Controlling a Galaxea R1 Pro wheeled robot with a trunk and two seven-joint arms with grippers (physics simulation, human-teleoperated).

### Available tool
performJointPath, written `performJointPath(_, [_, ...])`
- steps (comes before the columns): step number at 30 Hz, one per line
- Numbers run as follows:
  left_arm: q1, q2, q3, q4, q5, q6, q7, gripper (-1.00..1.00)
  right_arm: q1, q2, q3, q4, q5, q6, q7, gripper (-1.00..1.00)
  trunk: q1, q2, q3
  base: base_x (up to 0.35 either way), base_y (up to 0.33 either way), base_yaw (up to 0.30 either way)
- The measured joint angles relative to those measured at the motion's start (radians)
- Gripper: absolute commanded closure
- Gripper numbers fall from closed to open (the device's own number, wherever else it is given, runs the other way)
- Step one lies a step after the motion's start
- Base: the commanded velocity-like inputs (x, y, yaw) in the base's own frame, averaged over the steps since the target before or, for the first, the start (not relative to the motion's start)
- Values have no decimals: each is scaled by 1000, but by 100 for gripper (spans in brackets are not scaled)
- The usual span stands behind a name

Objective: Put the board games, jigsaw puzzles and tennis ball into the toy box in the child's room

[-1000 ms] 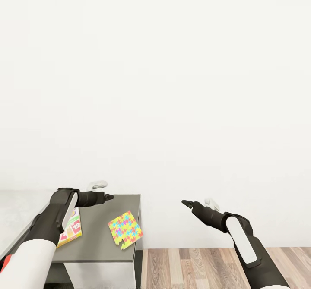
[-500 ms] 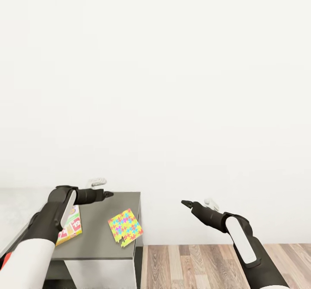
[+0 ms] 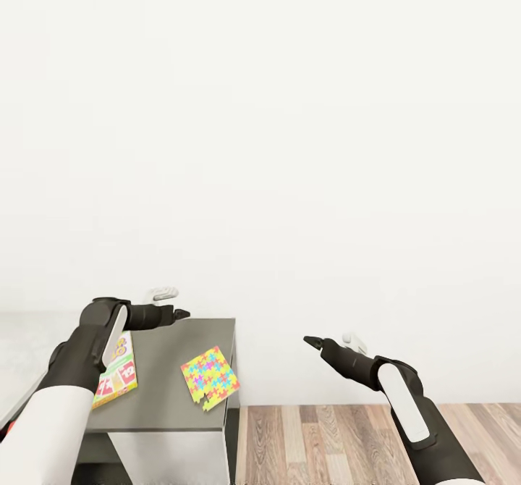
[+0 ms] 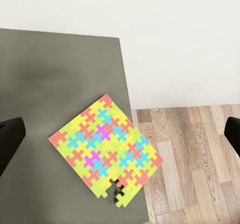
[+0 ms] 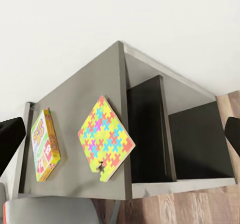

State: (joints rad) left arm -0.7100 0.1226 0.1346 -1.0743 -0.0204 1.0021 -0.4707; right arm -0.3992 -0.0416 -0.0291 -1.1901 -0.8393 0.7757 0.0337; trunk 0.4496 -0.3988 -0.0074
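Observation:
A yellow jigsaw puzzle (image 3: 210, 378) with many-coloured piece shapes lies flat near the right edge of the table's dark grey top. To its left lies a board game (image 3: 118, 378) with yellow edges and purple and yellow lettering, partly hidden by my left arm. My left gripper (image 3: 175, 314) hovers open above the table's back part, and the left wrist view looks down on the puzzle (image 4: 106, 150). My right gripper (image 3: 313, 341) hangs open over the floor, right of the table. Its wrist view shows the puzzle (image 5: 105, 138) and the board game (image 5: 45, 144).
A plain white wall stands close behind the table. Wooden floor (image 3: 340, 441) lies to the table's right. Dark open compartments (image 5: 192, 139) sit under the table's end. A separate whitish surface lies beyond the table's left edge.
The whole head view has shifted a little, so table and floor sit higher in the picture. My left gripper has risen slightly above the table. The puzzle and board game lie as before.

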Motion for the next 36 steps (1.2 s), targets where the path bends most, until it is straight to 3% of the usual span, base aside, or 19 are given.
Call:
performJointPath(28, [-1, -4, -4, 1, -4, -2, 9, -100, 0, 0, 2, -9, 0, 1, -2, -100, 0, 1, -39, 0, 0, 127])
performJointPath(36, [-1, -8, -6, 1, -3, -3, 10, -100, 0, 16, 0, -9, -1, 1, -1, -100, 0, 1, -51, 0, 0, 89])
